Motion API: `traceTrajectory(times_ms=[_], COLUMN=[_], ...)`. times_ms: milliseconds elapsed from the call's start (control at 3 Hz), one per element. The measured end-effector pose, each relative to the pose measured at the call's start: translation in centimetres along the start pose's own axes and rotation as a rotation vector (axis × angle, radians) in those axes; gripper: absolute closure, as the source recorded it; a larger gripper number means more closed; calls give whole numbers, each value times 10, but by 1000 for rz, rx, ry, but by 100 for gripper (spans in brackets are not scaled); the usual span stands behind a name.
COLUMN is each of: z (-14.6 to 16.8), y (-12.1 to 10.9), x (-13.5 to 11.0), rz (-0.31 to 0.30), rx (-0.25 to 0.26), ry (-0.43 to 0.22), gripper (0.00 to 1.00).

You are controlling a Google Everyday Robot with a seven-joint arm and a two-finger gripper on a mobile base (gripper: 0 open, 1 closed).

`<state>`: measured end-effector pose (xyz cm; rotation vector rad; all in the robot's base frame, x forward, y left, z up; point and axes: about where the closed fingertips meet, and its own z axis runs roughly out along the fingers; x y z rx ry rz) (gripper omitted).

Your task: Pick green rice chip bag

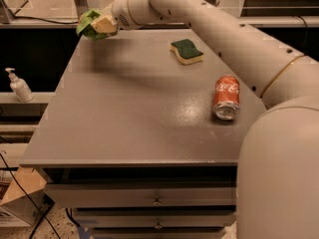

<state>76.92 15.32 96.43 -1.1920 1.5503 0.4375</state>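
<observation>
The green rice chip bag [87, 24] is a small light-green crinkly pouch held in the air above the table's far left corner. My gripper [99, 25] is shut on it, at the end of the white arm that reaches in from the right. The bag hangs clear of the grey table top [129, 108]; much of the pouch is hidden by the fingers.
A yellow sponge with a dark green top [186, 51] lies at the far middle of the table. A red soda can [226, 97] lies on its side at the right. A soap dispenser [19, 85] stands on a shelf to the left. Drawers are below the table front.
</observation>
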Motion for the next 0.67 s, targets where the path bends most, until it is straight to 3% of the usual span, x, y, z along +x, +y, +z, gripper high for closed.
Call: traceTrajectory(times_ms=[333,667], z=[-39,-40], y=[-11,-11], x=[-49,-52], rz=[-115,-126], rx=[45,47], ry=[-51,-54], gripper=[100,100])
